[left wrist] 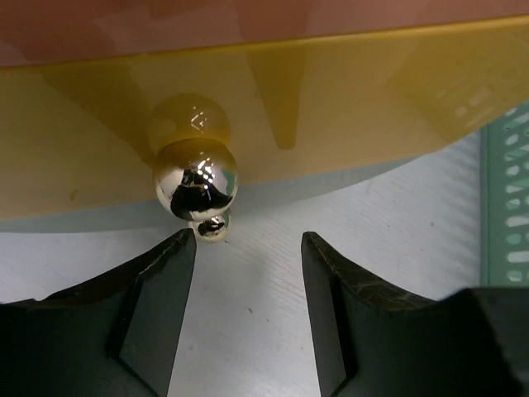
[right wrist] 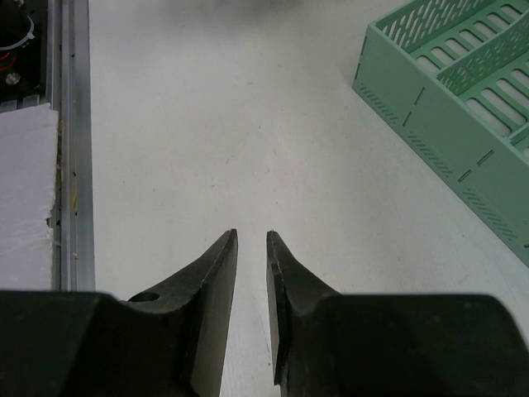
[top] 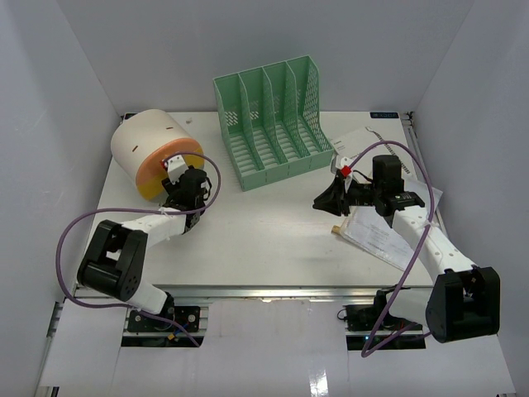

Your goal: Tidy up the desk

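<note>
the desk spans the enclosure floor. at its far-left corner the left gripper, jaws apart, sits off-centre from the tipped canister's gold knob — closing may clip it and roll the canister. the right gripper is nearly together, empty.

Ahead of the left gripper the drum runs off the top edge — rack cut at right; print on papers unreadable.

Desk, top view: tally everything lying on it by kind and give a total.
Green mesh file rack: 1
Round cream-and-orange container, on its side: 1
Pile of papers: 1 (sheets overlap too much to count)
Total on the desk: 3
</note>
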{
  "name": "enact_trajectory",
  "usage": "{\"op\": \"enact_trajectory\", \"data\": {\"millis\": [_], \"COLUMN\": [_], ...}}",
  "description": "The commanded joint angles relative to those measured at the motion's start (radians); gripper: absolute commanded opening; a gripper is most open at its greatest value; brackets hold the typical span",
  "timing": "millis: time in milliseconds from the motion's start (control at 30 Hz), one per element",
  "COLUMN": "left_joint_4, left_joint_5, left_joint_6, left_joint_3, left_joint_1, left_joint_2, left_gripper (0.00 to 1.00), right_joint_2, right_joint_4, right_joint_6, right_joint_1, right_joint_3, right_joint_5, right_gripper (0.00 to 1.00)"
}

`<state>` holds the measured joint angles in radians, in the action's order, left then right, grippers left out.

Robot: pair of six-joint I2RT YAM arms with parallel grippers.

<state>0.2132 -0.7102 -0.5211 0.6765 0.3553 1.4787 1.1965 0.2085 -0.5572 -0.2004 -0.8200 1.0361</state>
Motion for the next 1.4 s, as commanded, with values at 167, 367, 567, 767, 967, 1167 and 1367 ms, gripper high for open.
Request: {"op": "enact_trajectory", "data": {"millis": [167, 367, 567, 767, 967, 1167, 1367], "left_joint_4": [0.020, 0.027, 0.004, 0.034, 0.035, 0.005, -0.028], "left_joint_5": [-0.095, -0.096, -0.090, -0.106, -0.112, -0.060, -0.007], "left_joint_6": [0.043, 0.070, 0.054, 0.095, 0.105, 0.065, -0.004], "left_joint_3": [0.073, 0.092, 0.098, 0.110, 0.117, 0.080, -0.015], "left_joint_1": [-0.014, -0.033, -0.036, -0.038, -0.038, -0.035, 0.035], "left_joint_2": [0.103, 0.123, 0.131, 0.148, 0.148, 0.070, -0.062], "left_gripper": [0.64, 0.62, 0.62, 0.43, 0.29, 0.15, 0.10], "right_joint_2": [-0.005, -0.003, 0.002, 0.003, 0.005, 0.005, 0.005], "right_joint_4": [-0.018, -0.020, -0.020, -0.021, -0.020, -0.020, -0.018], "right_joint_6": [0.010, 0.013, 0.013, 0.014, 0.013, 0.013, 0.011], "right_joint_1": [0.010, 0.015, 0.016, 0.019, 0.021, 0.022, 0.024], "right_joint_3": [-0.002, -0.001, -0.002, -0.001, -0.002, -0.002, -0.002], "right_joint_5": [0.045, 0.050, 0.051, 0.051, 0.051, 0.050, 0.050], "right_gripper": [0.27, 0.27, 0.27, 0.27, 0.27, 0.27, 0.27]}}
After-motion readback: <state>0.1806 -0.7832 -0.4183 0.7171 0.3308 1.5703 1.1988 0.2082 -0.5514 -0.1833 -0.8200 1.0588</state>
